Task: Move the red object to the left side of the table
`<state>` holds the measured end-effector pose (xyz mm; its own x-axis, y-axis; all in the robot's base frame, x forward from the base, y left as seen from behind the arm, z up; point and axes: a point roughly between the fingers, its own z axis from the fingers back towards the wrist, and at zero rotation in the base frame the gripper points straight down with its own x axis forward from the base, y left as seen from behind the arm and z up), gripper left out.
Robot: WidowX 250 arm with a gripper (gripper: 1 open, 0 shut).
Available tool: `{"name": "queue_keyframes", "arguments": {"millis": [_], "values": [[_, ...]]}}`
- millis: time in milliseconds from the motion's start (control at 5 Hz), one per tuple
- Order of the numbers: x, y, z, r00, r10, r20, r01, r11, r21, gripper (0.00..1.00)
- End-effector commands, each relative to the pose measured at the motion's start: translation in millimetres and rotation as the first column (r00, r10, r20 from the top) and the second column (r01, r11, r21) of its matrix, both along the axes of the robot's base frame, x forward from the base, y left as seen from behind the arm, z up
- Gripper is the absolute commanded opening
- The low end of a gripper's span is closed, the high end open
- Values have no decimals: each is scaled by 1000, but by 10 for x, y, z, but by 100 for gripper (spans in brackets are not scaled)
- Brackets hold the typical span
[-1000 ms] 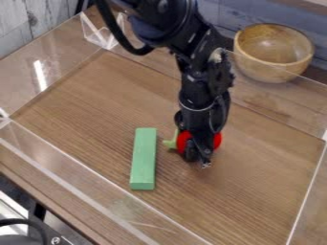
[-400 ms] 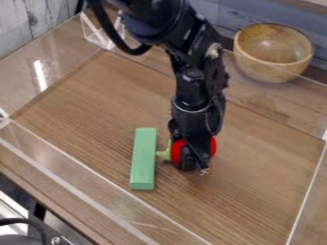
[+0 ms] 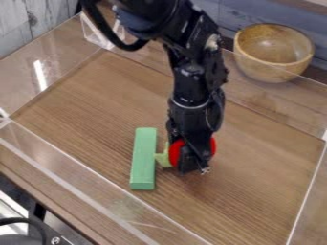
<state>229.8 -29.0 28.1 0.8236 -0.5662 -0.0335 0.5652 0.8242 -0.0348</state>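
Small round red object (image 3: 196, 150) with green stem, pinched upright over brown wood-grain table (image 3: 90, 100).

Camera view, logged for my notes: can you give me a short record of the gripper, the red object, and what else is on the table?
gripper: pointing down, shut on the red object
red object: between the gripper's fingers, just right of the green block
green block: flat on the table, lengthwise toward the camera
wooden bowl: far right corner
table: wood grain, clear walls

Block (image 3: 144, 158) left of fruit (image 3: 200, 149) (bowl (image 3: 271, 52) behind).
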Motion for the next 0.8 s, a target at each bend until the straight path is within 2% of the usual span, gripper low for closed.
{"name": "queue_keyframes", "arguments": {"millis": [0,200,400,600], "values": [[159,23,250,996,36,79,-34,999,-16,0],[190,68,388,993,69,96,-67,998,-20,0],[309,292,679,983,130,127,-130,991,-8,0],[512,795,1041,958,229,171,-236,971,23,0]]}}
